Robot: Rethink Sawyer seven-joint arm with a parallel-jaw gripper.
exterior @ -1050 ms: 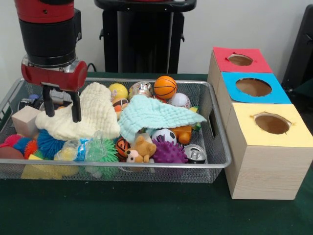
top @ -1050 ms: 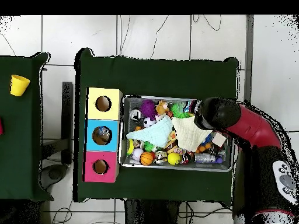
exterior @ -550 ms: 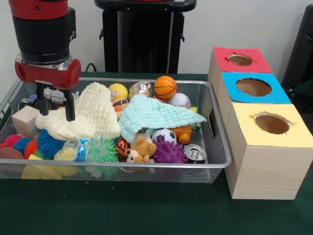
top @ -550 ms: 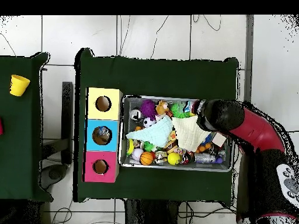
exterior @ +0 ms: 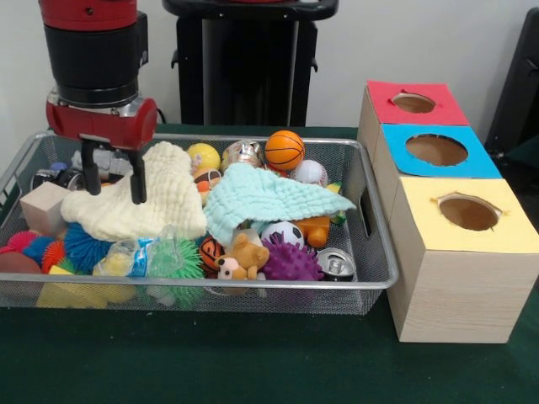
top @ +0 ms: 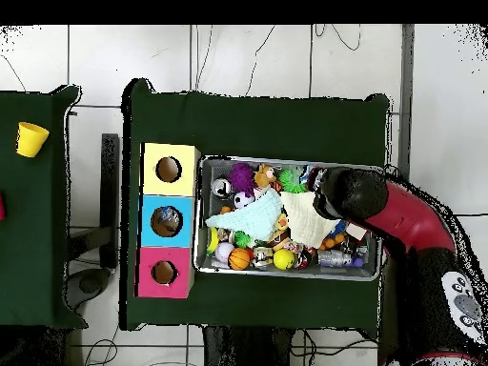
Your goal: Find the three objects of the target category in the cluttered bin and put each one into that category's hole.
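Bin point(exterior: 375, 252) of mixed toys is sitting on the green desk point(exterior: 253, 362), left of three holed boxes. Claw point(exterior: 114, 178) is hanging spread over the cream cloth point(exterior: 164, 198) at the bin's left. Basketball point(exterior: 285, 149) is lying at the rear; yellow box point(exterior: 463, 261) is standing nearest.

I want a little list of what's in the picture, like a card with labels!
tool: open, over the cream cloth
bin: wire mesh, full of toys
cloths: cream one and mint cloth, side by side
on top: basketball
front of bin: teddy bear, purple spiky ball
boxes: red, blue, yellow, each with a hole
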